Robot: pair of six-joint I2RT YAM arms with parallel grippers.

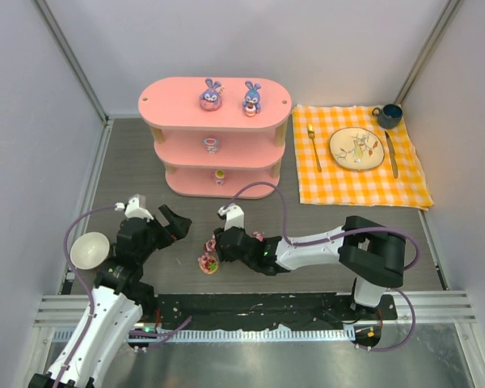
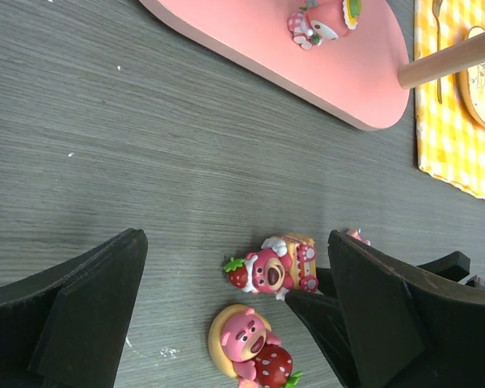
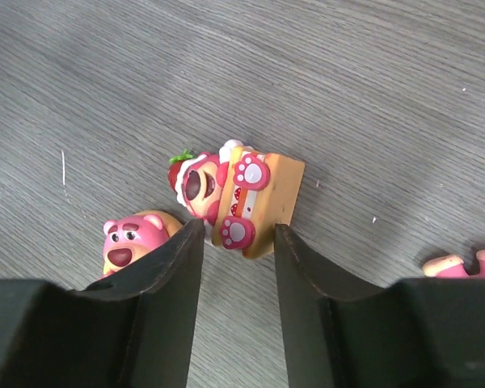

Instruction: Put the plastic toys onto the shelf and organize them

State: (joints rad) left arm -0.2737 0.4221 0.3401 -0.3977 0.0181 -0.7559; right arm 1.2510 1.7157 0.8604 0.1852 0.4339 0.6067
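The pink shelf [image 1: 178,106] stands at the back, two blue-purple bunnies [image 1: 211,95] [image 1: 252,98] on its top board and one small toy on each lower tier [image 1: 212,145] [image 1: 219,175]. On the table in front lies a pink bear on a cake slice [image 3: 246,182]. My right gripper [image 3: 238,226] is closing around its near end; it still rests on the table. Beside it lies a round pink bear with a strawberry [image 2: 246,339] [image 3: 133,234]. Another pink toy [image 3: 461,263] shows partly at the right. My left gripper [image 2: 236,238] hovers wide open to the left of both bears, holding nothing.
An orange checked cloth [image 1: 404,174] with a plate [image 1: 356,149], fork, knife and dark mug [image 1: 388,115] lies right of the shelf. A white bowl [image 1: 90,250] sits beside the left arm. My right arm stretches leftwards across the near table.
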